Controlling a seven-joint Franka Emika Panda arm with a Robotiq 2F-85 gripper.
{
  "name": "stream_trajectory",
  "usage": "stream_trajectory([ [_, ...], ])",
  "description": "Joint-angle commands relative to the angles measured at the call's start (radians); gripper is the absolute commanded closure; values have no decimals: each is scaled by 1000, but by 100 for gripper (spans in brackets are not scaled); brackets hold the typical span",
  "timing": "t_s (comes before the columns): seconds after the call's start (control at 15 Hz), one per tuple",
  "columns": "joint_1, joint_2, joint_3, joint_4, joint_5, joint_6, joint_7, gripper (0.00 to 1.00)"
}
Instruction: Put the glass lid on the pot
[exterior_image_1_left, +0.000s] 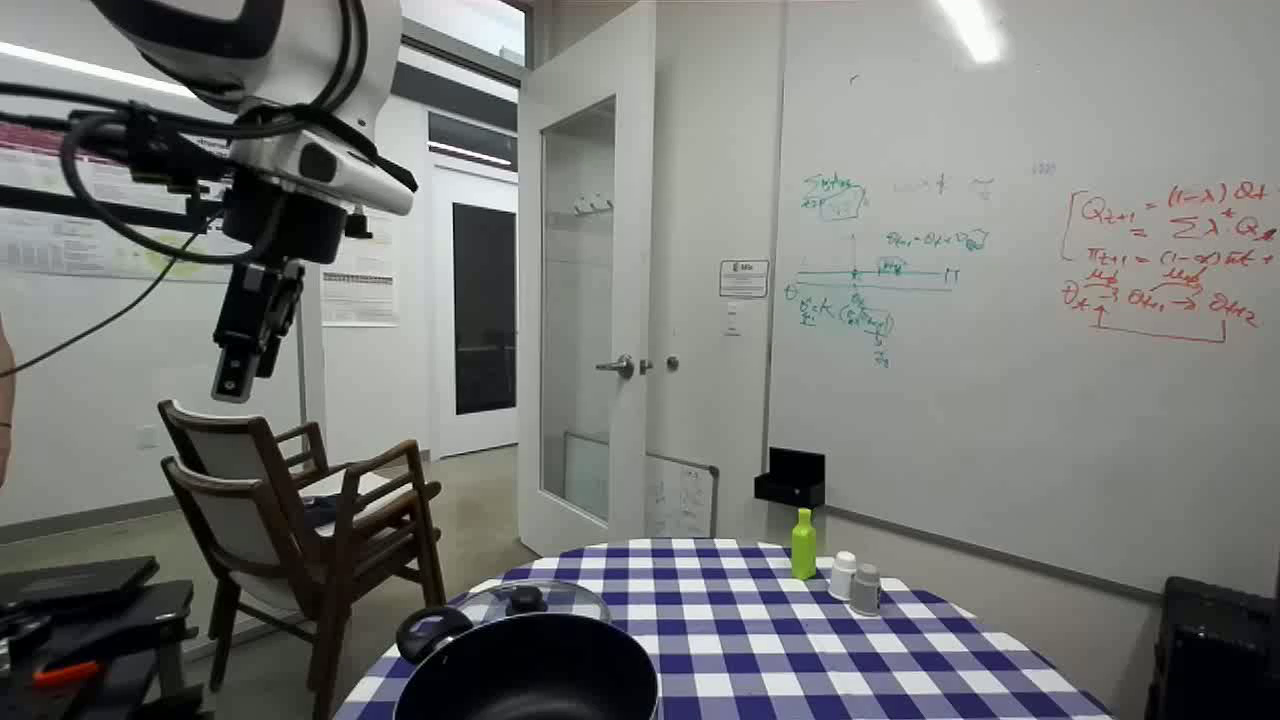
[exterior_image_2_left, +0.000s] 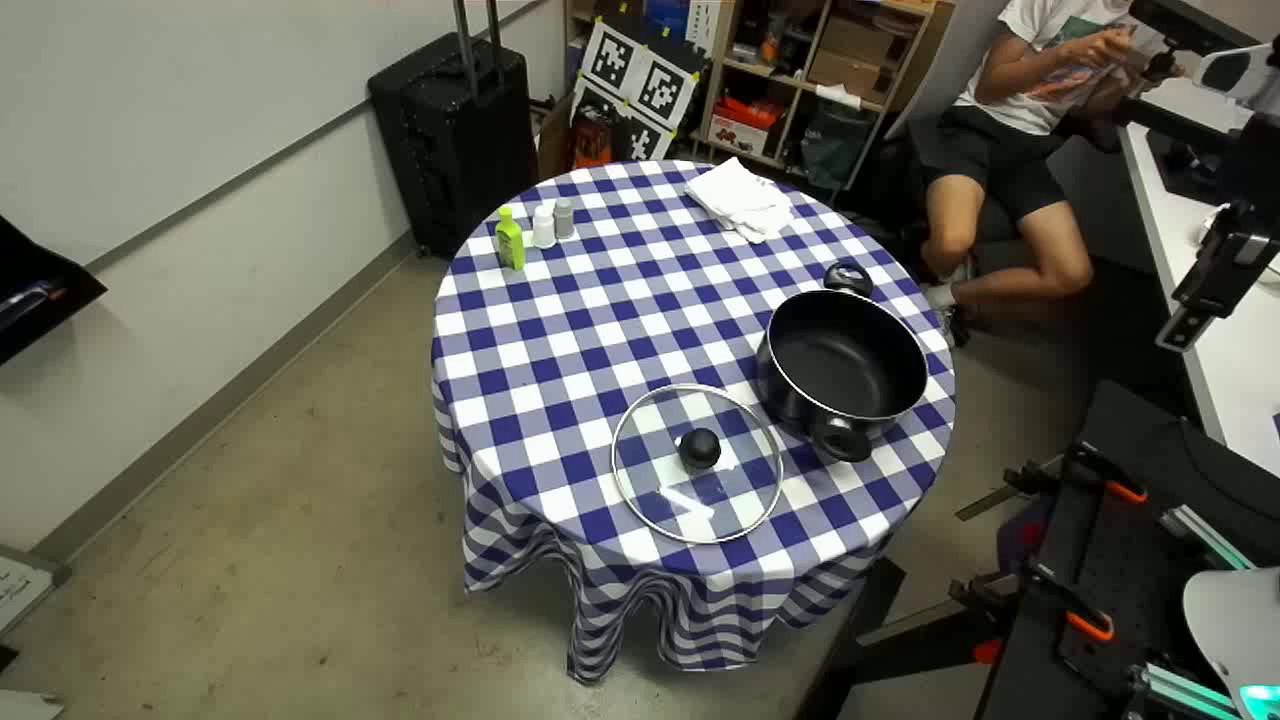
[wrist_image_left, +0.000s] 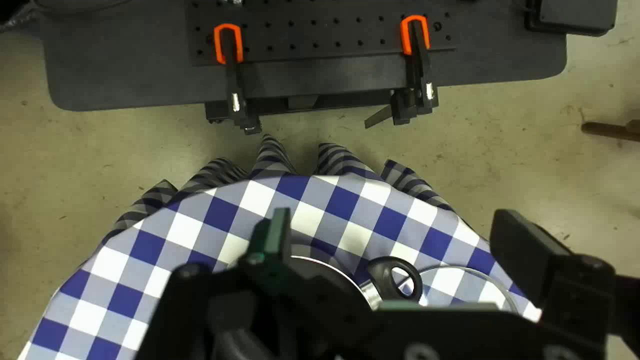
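Note:
The glass lid (exterior_image_2_left: 745, 490) lies flat on the checkered table beside the pot, its black knob up. In an exterior view the lid (exterior_image_1_left: 580, 598) shows partly behind the pot. The black pot (exterior_image_2_left: 840, 360) stands upright and uncovered, with a handle on each side, in both exterior views (exterior_image_1_left: 530, 670). My gripper (exterior_image_1_left: 248, 380) is raised well above the table, off to one side, and empty; it also shows in an exterior view (exterior_image_2_left: 1190, 328). In the wrist view my gripper (wrist_image_left: 400, 235) has its fingers wide apart. There the pot's handle (wrist_image_left: 387, 272) and part of the lid (wrist_image_left: 465, 280) show; the knob is hidden.
A green bottle (exterior_image_2_left: 510, 240) and two shakers (exterior_image_2_left: 553, 222) stand at the table's far side from the lid. A white cloth (exterior_image_2_left: 740, 200) lies near the edge. A black bench (wrist_image_left: 320, 75) with orange clamps borders the table. Chairs (exterior_image_1_left: 300, 520) and a seated person (exterior_image_2_left: 1040, 130) are nearby.

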Motion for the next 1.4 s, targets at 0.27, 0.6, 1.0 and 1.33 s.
stream_trajectory([
  [0.27,-10,1,9,2,5,-3,-5,0],
  [0.6,20,208,-6,52,22,105,-83,0],
  [1.0,104,455,46,47,153,266,-186,0],
  [1.33,199,635,188,43,367,527,-154,0],
])
